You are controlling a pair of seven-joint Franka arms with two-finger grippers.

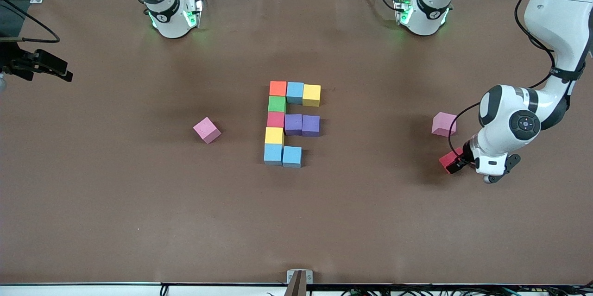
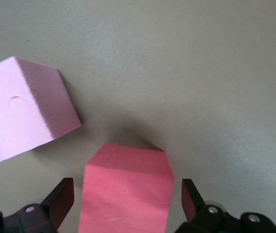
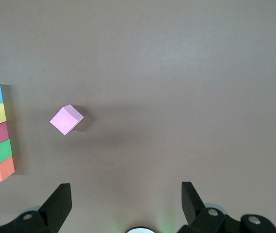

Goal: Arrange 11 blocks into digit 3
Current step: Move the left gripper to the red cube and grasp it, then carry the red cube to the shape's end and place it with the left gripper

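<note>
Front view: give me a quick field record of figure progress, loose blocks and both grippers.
figure: ten blocks placed, nearest row one short
red block: at the left arm's end of the table, between left gripper's fingers
left gripper: open around the red block, fingers not touching it
right gripper: open, arm waiting
pink blocks: one beside the red block, one toward the right arm's end

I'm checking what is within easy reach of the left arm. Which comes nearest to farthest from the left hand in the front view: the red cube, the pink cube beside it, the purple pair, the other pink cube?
1. Red cube, between the left hand's fingers.
2. Pink cube, just beside it, farther from the front camera.
3. Purple pair, in the figure's middle row.
4. Other pink cube, toward the right arm's end.
</note>
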